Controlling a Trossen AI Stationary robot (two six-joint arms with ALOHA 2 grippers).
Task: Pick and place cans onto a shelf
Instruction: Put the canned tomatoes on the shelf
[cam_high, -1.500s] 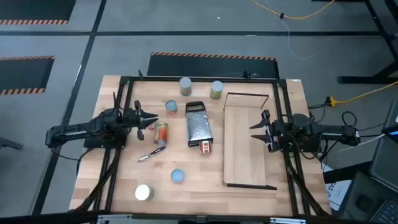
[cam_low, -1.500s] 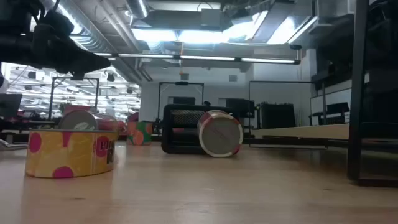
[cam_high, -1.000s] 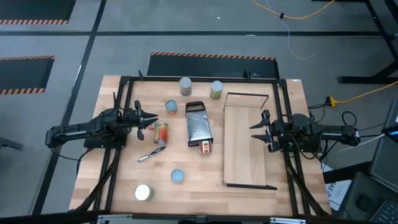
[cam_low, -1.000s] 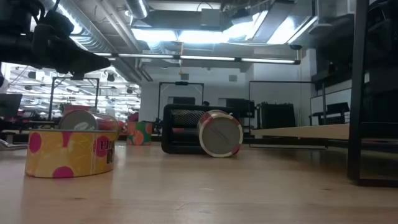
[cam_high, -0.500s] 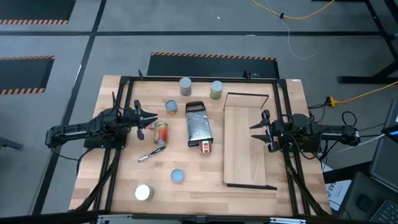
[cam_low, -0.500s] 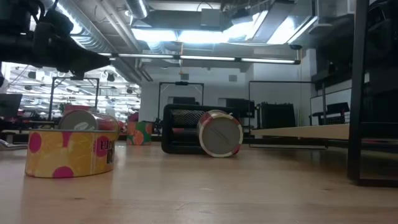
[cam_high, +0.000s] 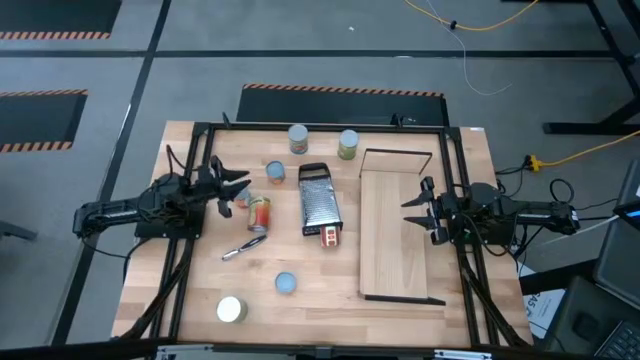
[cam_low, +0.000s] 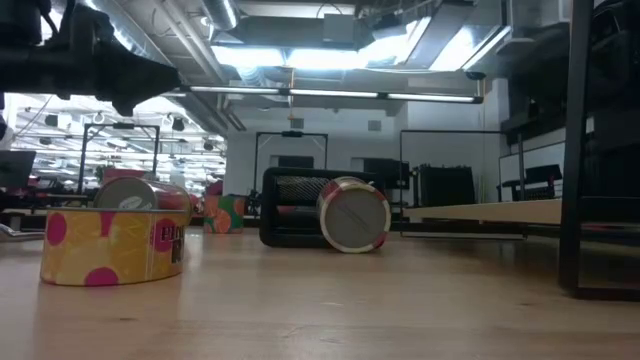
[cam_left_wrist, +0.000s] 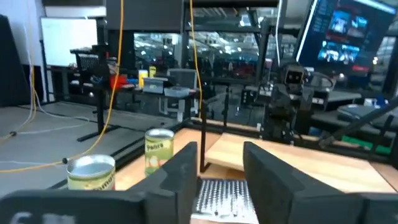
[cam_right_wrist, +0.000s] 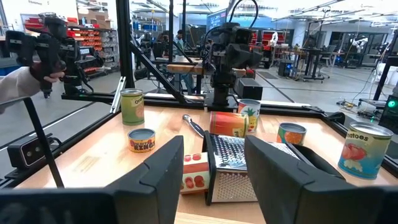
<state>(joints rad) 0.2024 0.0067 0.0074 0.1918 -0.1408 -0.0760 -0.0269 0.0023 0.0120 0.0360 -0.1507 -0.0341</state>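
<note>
From above, the left gripper (cam_high: 232, 189) stands over the left part of the table (cam_high: 420, 310); its fingers are partly open and hold nothing. Just past the fingertips lies a can on its side (cam_high: 259, 213) with a red-orange label, and a small blue-topped can (cam_high: 275, 172) stands a little beyond, on the far side of them. The right gripper (cam_high: 418, 210) is over the near long edge of the shelf (cam_high: 393, 235), fingers also partly open and empty. The shelf itself carries no can. Between the two grippers lies the grater (cam_high: 319, 203), with a red can (cam_high: 329, 236) touching its end. Two more cans (cam_high: 297, 138) (cam_high: 348, 144) stand at the far edge, two (cam_high: 286, 283) (cam_high: 231, 310) near the front, and a pen-like tool (cam_high: 243, 247) lies beside the fallen can.

In the low view a yellow can with pink dots (cam_low: 113, 243) is close at the left, a can on its side (cam_low: 353, 214) shows its round end before the grater (cam_low: 291, 207), and the shelf (cam_low: 500, 213) is at the right.

In the left wrist view, the fingers (cam_left_wrist: 178, 175) are apart and the grater (cam_left_wrist: 222, 199) lies between them, farther off; two cans (cam_left_wrist: 91, 173) (cam_left_wrist: 159, 147) stand to one side of it, and the shelf (cam_left_wrist: 292, 163) is beyond.

In the right wrist view, the fingers (cam_right_wrist: 163, 173) are partly open, with the grater (cam_right_wrist: 233, 165) and the red can (cam_right_wrist: 194, 173) ahead between them, other cans (cam_right_wrist: 132, 106) (cam_right_wrist: 365, 149) and the left arm (cam_right_wrist: 229, 56) further away.
</note>
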